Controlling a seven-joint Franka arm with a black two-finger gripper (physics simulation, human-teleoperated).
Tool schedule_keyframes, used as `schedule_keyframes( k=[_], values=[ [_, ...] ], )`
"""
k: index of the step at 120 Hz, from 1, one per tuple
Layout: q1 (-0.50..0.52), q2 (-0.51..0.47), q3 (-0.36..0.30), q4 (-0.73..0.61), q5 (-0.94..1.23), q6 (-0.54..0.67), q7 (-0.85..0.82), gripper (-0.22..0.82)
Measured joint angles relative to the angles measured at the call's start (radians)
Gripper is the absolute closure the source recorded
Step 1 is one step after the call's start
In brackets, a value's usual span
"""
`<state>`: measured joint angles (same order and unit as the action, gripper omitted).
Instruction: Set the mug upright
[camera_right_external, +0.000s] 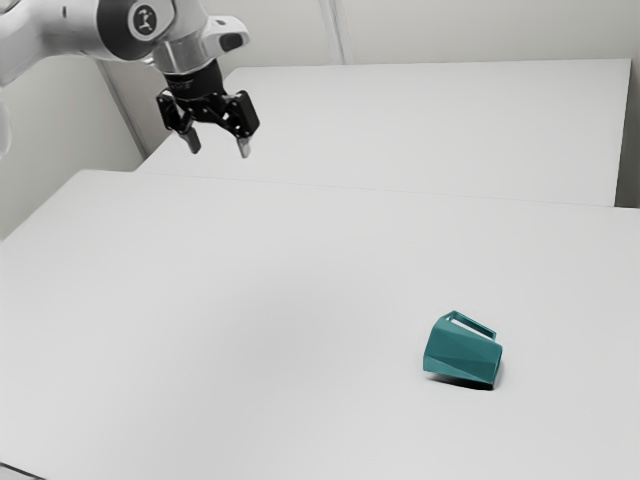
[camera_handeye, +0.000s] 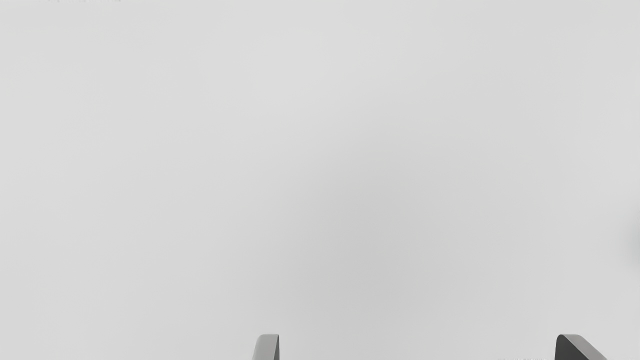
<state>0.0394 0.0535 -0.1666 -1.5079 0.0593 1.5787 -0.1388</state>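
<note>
Faceted teal mug with angular handle (camera_right_external: 462, 350), lying on its side on the smooth white table (camera_right_external: 250, 300), black two-finger gripper (camera_right_external: 218, 147) raised well apart from it, fingers spread, unladen.

Well apart from the fingers (camera_right_external: 244, 148) and below them, the mug (camera_right_external: 460, 352) keeps its inside hidden from me, and the side lying against the tabletop (camera_right_external: 270, 300) is out of sight too. Above the fingers, the arm (camera_right_external: 60, 35) runs off the picture's edge, and the emblem (camera_right_external: 145, 20) on it is too small for me to make out. In the wrist view, both fingers (camera_handeye: 267, 348) are cut off below their tips. Outside the gap between them, past the darker-faced one, a blurred grey-green patch (camera_handeye: 635, 242) is cut by the edge; I can't say what it is. The tabletop also runs out of frame.
</note>
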Motion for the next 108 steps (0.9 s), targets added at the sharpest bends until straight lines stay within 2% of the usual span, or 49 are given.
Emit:
schedule_keyframes(
  k=[35, 52, 75, 108],
  values=[
    [0.002, -0.011, -0.001, -0.021, 0.001, 0.008, -0.022, 0.00],
    [0.017, -0.037, -0.001, -0.125, -0.053, 0.070, -0.029, 0.00],
    [0.043, -0.063, -0.001, -0.290, -0.280, 0.183, -0.037, 0.00],
    [0.037, 0.044, -0.022, -0.422, -0.588, 0.351, -0.013, 0.00]
  ],
)
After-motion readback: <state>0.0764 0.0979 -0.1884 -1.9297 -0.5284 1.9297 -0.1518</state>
